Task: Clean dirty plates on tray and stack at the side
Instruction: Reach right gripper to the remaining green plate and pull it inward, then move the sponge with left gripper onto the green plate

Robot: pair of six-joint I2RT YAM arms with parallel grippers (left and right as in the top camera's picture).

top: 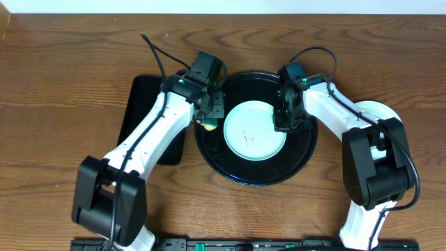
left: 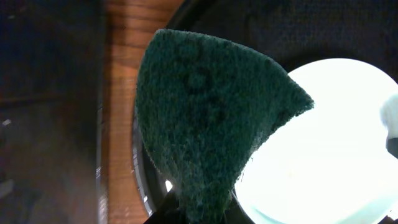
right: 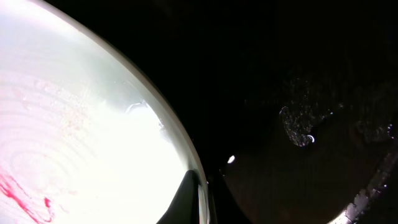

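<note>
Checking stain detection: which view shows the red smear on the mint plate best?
Right wrist. The red smear is close and sharp on the plate. Overhead shows only faint specks at the plate's centre. Left wrist: plate blown out white, partly behind the scouring pad; no smear visible.

Table — rectangular tray — green sponge.

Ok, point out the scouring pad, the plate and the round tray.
scouring pad (left: pixel 211 118), left wrist view, middle of its face.
plate (top: pixel 255 132), overhead view, its centre.
round tray (top: pixel 258 173), overhead view, bare lower part.
</note>
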